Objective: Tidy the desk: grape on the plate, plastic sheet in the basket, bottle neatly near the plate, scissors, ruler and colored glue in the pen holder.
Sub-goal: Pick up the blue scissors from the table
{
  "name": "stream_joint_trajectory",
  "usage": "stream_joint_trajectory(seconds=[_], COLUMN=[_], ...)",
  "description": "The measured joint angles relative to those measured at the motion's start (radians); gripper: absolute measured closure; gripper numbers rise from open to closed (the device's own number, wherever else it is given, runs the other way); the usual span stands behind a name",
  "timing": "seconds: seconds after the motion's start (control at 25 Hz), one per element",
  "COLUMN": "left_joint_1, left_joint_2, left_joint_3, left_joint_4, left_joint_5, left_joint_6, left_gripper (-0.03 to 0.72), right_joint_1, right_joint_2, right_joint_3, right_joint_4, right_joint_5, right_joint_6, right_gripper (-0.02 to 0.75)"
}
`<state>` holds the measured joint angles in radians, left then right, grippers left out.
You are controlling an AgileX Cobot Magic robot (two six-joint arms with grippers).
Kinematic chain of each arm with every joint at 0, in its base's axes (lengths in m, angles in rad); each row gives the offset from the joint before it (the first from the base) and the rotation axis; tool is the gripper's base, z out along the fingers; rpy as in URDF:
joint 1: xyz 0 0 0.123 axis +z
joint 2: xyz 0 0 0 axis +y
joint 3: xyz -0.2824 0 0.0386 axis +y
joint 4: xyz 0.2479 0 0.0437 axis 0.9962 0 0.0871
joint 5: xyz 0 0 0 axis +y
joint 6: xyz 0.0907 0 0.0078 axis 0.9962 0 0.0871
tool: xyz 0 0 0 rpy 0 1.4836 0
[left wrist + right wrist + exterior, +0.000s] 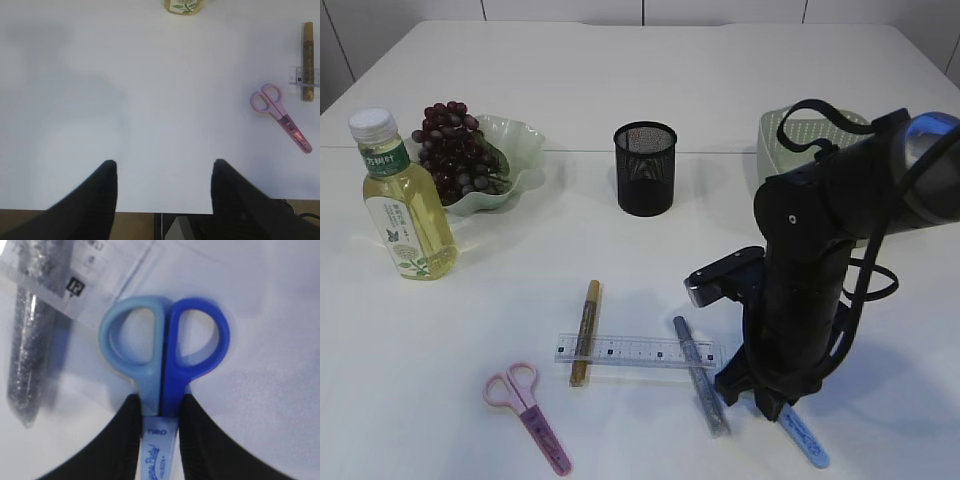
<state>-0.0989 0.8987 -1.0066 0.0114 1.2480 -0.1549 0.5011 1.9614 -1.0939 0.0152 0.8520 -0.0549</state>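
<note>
My right gripper (160, 402) is down at the table and shut on the blue scissors (162, 360) just below their handles; in the exterior view (760, 395) the scissors' blade end (805, 437) sticks out toward the front. A silver glue pen (700, 375) and a clear ruler (635, 351) lie just left of them. A gold glue pen (585, 330) lies under the ruler. Pink scissors (528, 415) lie front left. My left gripper (164, 165) is open and empty over the table's front edge. Grapes (455, 145) sit on the green plate (525, 150). No plastic sheet shows.
A yellow-green bottle (405, 200) stands upright left of the plate. The black mesh pen holder (645, 168) stands at the middle back. A green basket (800, 135) is partly hidden behind my right arm. Pink scissors (281, 117) also show in the left wrist view.
</note>
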Motion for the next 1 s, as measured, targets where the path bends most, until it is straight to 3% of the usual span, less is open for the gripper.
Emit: stream_joint_trajectory(seconds=[1.0], left_joint_1=[0.000], left_joint_2=[0.000], left_joint_3=[0.000], left_joint_4=[0.006], left_joint_5=[0.000], left_joint_6=[0.000], left_gripper=[0.253], right_joint_1=[0.000], right_joint_2=[0.004], right_joint_3=[0.000], right_joint_4=[0.002], right_joint_5=[0.102], right_joint_6=[0.017], right_gripper=[0.528])
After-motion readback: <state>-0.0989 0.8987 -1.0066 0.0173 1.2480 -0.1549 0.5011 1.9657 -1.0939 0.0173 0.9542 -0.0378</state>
